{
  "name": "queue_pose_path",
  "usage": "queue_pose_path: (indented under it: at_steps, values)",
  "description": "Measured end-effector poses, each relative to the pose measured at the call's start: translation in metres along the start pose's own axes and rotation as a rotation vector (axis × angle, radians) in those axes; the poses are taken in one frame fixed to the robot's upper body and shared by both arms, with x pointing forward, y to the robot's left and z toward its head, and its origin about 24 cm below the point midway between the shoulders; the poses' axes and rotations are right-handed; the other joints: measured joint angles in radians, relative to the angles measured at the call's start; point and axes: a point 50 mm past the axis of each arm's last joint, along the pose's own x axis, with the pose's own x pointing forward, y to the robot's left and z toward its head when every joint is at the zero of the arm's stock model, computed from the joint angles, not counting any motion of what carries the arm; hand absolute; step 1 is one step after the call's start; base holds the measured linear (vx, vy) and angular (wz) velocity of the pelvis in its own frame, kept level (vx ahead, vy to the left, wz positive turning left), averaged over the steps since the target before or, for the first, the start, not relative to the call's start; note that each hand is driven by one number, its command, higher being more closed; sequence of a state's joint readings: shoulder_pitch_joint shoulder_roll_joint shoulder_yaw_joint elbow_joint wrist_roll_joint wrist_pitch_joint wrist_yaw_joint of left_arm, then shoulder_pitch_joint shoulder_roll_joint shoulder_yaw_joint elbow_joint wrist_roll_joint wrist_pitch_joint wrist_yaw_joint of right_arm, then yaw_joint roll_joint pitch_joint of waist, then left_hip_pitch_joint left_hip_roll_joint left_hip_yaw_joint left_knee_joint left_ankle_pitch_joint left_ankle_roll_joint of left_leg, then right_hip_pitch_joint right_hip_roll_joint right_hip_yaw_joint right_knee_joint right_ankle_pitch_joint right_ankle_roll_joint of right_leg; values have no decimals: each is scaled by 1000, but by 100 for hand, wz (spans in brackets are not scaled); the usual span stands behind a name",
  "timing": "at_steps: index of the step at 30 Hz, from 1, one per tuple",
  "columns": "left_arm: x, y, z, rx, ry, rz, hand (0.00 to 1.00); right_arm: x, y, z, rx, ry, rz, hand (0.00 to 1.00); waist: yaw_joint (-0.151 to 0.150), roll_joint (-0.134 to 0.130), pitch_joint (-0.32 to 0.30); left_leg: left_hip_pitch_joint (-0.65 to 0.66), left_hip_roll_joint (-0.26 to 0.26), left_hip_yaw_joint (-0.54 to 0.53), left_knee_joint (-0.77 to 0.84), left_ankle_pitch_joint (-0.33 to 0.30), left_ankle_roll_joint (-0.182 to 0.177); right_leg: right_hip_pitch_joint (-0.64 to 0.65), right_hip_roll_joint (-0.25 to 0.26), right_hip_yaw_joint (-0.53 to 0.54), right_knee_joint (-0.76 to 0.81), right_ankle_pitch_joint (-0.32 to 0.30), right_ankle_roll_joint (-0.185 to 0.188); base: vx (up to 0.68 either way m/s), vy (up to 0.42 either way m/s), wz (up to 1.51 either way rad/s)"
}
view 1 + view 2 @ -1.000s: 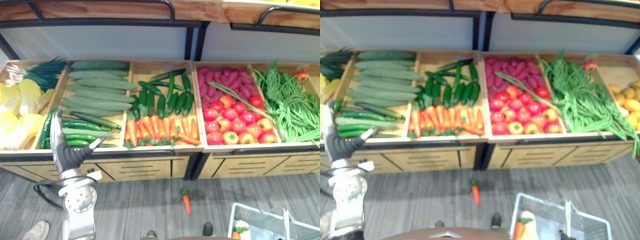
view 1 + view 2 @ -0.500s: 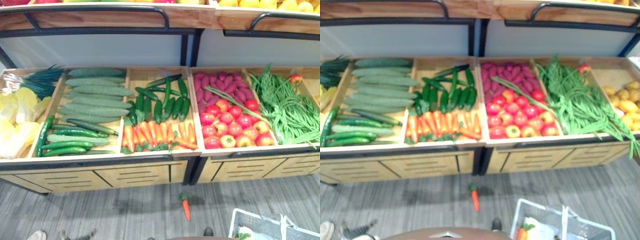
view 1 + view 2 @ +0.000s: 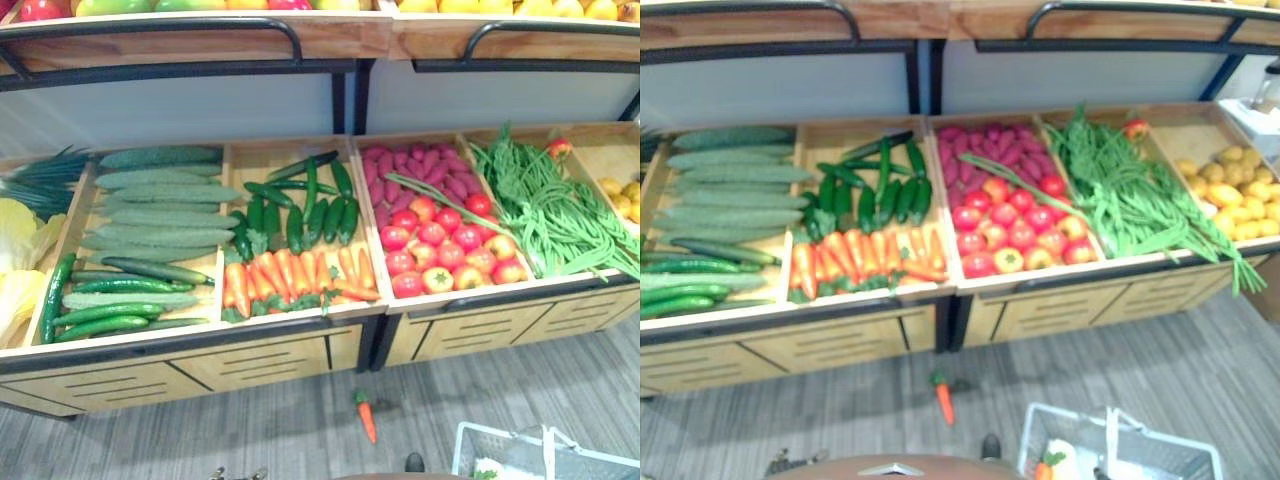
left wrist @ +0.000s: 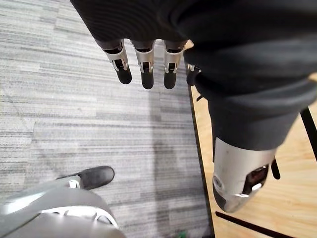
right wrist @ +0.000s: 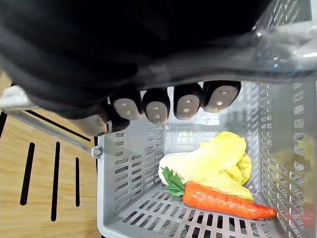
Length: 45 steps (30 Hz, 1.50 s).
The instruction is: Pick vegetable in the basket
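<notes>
— Hanging straight-fingered and empty over the floor [image 4: 74,99] is your left robot hand [image 4: 144,67]; your right robot hand [image 5: 157,105] curls round the basket [image 5: 131,163] handle.
— Vegetables?
— One carrot [image 5: 225,202] lies in the basket; more carrots [image 3: 290,280], probably stiff and smooth, fill the wooden bin [image 3: 250,158]. Grip mid-length.

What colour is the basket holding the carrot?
The basket is light grey; clearest in the right wrist view.

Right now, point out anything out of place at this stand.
One carrot lies on the grey floor in front of the stand, below the carrot bin. A lone tomato also sits among the green beans.
</notes>
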State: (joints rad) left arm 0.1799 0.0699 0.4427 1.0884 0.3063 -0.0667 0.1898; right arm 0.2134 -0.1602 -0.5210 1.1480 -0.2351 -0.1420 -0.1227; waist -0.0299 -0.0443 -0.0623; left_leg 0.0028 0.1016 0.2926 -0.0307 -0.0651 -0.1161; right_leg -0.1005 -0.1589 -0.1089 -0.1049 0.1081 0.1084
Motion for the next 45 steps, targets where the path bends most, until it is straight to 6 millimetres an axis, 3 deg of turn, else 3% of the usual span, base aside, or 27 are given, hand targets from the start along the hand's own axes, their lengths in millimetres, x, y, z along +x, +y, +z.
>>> queue_pose_path:
  at_steps: [10,12,16,19,20,21,22,23,24,25,26,27,28,29,32,34,35,36,41,43,45]
  values:
    - [-1,-7,2,69,-23,-41,0,0,3,1,-14,1,12,100,-2,0,12,26,3,21,1,-15,-6,13,5,24,0,-4,9,0,-20,-7]
    - [-1,-8,2,75,-25,-44,0,1,4,5,-10,-7,14,100,-1,2,32,42,18,47,44,-48,-10,18,14,47,29,-19,7,7,-12,-37]
    - [-1,-11,6,90,-40,-59,0,1,3,5,29,0,4,100,-22,14,97,18,87,43,290,-186,-7,15,39,66,194,-112,17,12,-5,-14]
    - [0,-14,13,94,-59,-67,0,1,1,3,82,10,-11,100,-24,22,110,6,105,41,391,-245,8,-7,55,120,240,-117,25,-4,69,-57]
    - [1,-14,16,100,-68,-69,0,1,5,6,91,-9,2,100,-26,19,112,-14,106,71,429,-268,23,-51,62,173,259,-100,42,-115,149,-148]
    - [1,-14,19,121,-77,-70,0,2,8,18,90,-55,14,100,-23,16,115,-39,112,145,454,-299,34,-119,78,256,258,-43,50,-165,169,-151]
    - [2,-14,19,124,-76,-69,0,2,9,20,88,-65,17,100,-23,16,118,-42,116,165,460,-303,35,-130,82,267,252,-23,51,-236,188,-201]
    - [3,-14,23,131,-88,-68,0,3,14,31,79,-105,34,100,-24,14,126,-52,125,261,467,-310,49,-163,105,286,170,122,47,-245,143,-161]
    - [3,-13,22,135,-87,-67,0,3,15,37,78,-125,43,100,-22,43,130,-49,151,319,456,-302,64,-156,122,278,77,240,22,-284,151,-215]
    - [4,-13,29,136,-108,-68,0,4,20,49,100,-161,59,100,-24,40,162,-41,175,392,449,-290,83,-173,116,101,158,198,-38,-246,120,-185]
    - [4,-11,34,142,-132,-62,0,4,22,47,140,-136,59,100,-21,40,185,-12,176,470,410,-268,91,-194,80,-100,377,6,-145,-229,125,-169]
    - [4,-11,34,144,-130,-63,0,5,21,43,147,-119,54,100,-22,41,186,6,176,505,389,-256,95,-189,60,-172,467,-63,-157,-201,118,-158]
    - [4,-11,29,151,-119,-67,0,5,19,37,140,-85,50,100,-21,42,185,36,175,575,357,-235,99,-159,22,-264,606,-145,-140,-218,90,-163]
    - [3,-11,25,153,-109,-74,0,5,18,32,131,-64,47,100,-20,41,184,53,172,638,329,-214,102,-119,-14,-306,680,-188,-139,-175,68,-160]
    - [4,-10,27,147,-114,-79,0,5,17,26,113,-36,43,100,-21,34,178,46,204,773,339,-193,95,-49,-91,-321,732,-198,-115,-122,-103,-145]
    - [4,-10,31,145,-122,-81,0,5,14,22,109,-25,34,100,-23,28,171,32,239,826,373,-187,90,-20,-117,-319,697,-182,-91,-40,-247,-127]
    - [5,-12,41,140,-149,-82,0,4,14,20,104,-14,35,100,-24,17,164,10,302,866,438,-184,89,3,-86,-322,569,-202,-22,-20,-368,-132]
    - [5,-12,44,137,-159,-81,0,4,14,20,104,-13,35,100,-21,20,163,8,315,882,449,-178,88,6,-70,-330,530,-212,-15,-25,-384,-123]
    - [0,-34,48,108,-164,-129,0,5,3,15,62,-2,16,100,-27,68,136,31,363,900,462,-94,103,25,3,-331,417,-228,-35,-76,-281,-80]
    - [-3,-47,53,110,-178,-160,0,4,-1,8,52,12,3,100,-51,91,115,42,404,882,508,-57,98,50,22,-352,399,-235,-42,29,-189,-5]
    - [-5,-51,52,108,-175,-169,0,3,1,6,26,11,15,100,-50,82,115,71,433,870,562,-3,83,80,28,-331,379,-235,-43,27,-141,-35]
